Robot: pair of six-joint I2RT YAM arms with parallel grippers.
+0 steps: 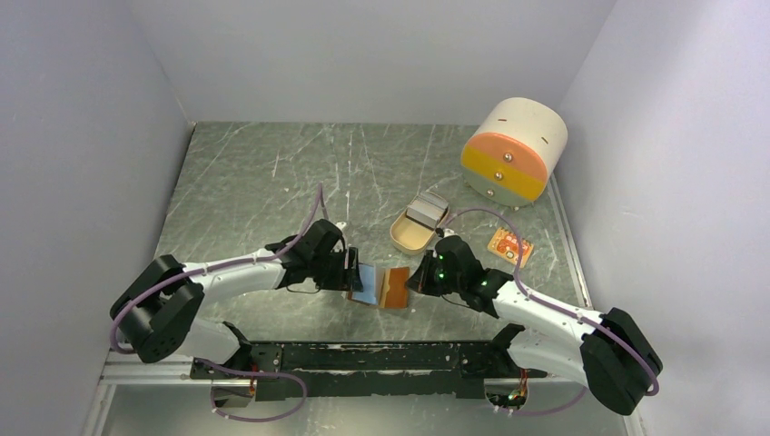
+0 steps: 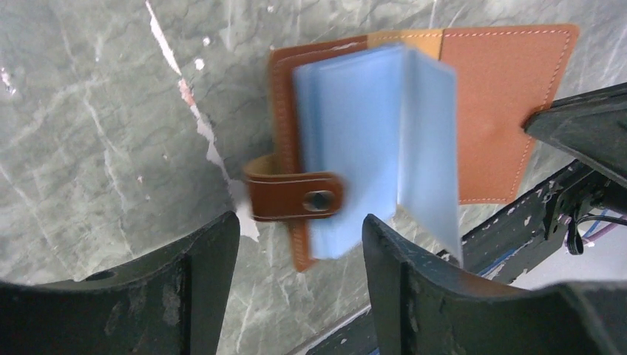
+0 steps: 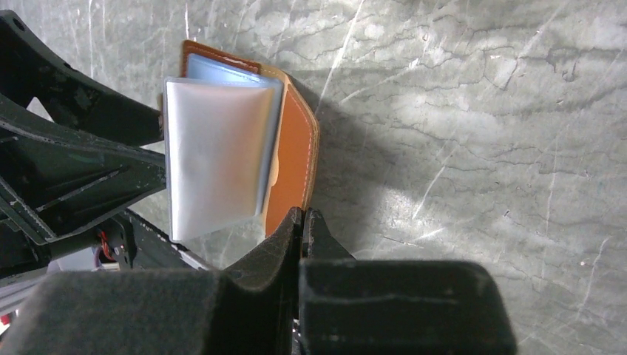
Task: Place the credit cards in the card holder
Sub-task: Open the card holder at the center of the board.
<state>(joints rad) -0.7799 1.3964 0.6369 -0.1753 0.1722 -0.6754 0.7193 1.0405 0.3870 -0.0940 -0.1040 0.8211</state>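
The card holder (image 1: 392, 288) lies open near the table's front edge, brown leather with light blue sleeves (image 2: 370, 140) fanned up and a snap strap (image 2: 296, 197). My left gripper (image 1: 352, 270) stands open at its left side; in the left wrist view its fingertips (image 2: 299, 237) straddle the strap's end without touching it. My right gripper (image 3: 303, 216) is shut on the edge of the right cover (image 3: 292, 163). The credit cards (image 1: 429, 212), a pale grey stack, rest in a tan oval dish (image 1: 406, 232) behind the holder.
A cream-and-orange drum-shaped drawer box (image 1: 514, 150) stands upright at the back right. A small orange patterned card (image 1: 509, 247) lies right of the dish. A black rail (image 1: 363, 356) runs along the near edge, and grey walls close in both sides.
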